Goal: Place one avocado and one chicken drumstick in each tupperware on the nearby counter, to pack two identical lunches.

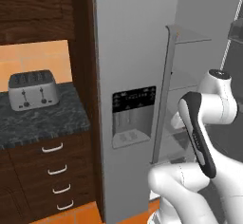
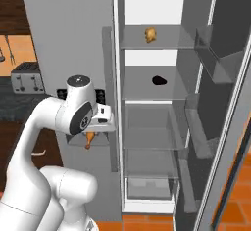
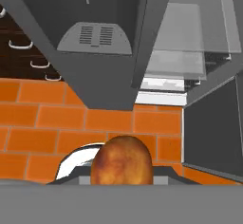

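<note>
The chicken drumstick (image 3: 121, 160) is in the robot's end effector (image 2: 91, 138), which is closed tight on it. In the right base view the drumstick hangs down under the hand, just in front of the closed fridge door (image 1: 133, 76) and beside the open side of the fridge (image 2: 152, 103). In the hand view it looks like a round golden-brown lump right at the bottom, with the orange floor tiles (image 3: 42, 118) far below it.

Inside the open fridge there is more food. A second drumstick (image 2: 150, 34) sits on a high shelf (image 2: 174, 44). A dark avocado (image 2: 159, 80) lies on the shelf under that one.

Off to the left is the black stone tabletop (image 1: 42, 123) with a silver toaster (image 1: 33, 90) on it and brown drawers (image 1: 54, 168) below. I cannot see any tupperware boxes from here.

I think the robot is in the carrying step. It has its drumstick and now has to take it to a box. The next move should be to swing or drive over toward the tabletop, find a box, hold the drumstick over it and let go. It must keep a firm hold on the way and not bump the fridge door.
</note>
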{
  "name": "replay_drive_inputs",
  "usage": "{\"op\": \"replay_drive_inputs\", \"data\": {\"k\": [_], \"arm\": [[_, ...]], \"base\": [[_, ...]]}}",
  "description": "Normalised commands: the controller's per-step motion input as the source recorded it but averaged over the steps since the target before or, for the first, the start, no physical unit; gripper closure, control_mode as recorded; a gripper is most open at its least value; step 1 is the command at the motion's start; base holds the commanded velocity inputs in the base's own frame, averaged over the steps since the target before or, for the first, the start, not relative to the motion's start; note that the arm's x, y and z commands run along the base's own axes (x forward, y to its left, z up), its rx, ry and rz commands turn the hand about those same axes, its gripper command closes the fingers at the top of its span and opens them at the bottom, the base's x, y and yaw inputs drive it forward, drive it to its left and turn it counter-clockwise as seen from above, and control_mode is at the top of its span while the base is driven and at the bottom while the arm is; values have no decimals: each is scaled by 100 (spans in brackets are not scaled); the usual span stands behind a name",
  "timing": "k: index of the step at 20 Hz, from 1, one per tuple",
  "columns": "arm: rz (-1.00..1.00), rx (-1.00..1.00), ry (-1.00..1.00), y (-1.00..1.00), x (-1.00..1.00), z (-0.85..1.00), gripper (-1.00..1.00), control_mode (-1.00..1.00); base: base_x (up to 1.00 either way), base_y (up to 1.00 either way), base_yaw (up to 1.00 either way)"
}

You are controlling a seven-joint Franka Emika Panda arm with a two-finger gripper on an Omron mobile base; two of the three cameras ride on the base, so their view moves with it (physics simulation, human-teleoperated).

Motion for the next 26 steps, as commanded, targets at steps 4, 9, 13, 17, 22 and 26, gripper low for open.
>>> {"op": "replay_drive_inputs", "data": {"k": [4, 9, 13, 17, 22, 26], "arm": [[0, 0, 0, 0, 0, 0, 100, 100], [0, 0, 0, 0, 0, 0, 100, 100], [0, 0, 0, 0, 0, 0, 100, 100], [0, 0, 0, 0, 0, 0, 100, 100], [0, 0, 0, 0, 0, 0, 100, 100], [0, 0, 0, 0, 0, 0, 100, 100]], "base": [[-28, 100, 8], [0, 100, 6], [16, 100, 4], [27, 100, 9], [62, 100, 5], [86, 64, 0]]}}
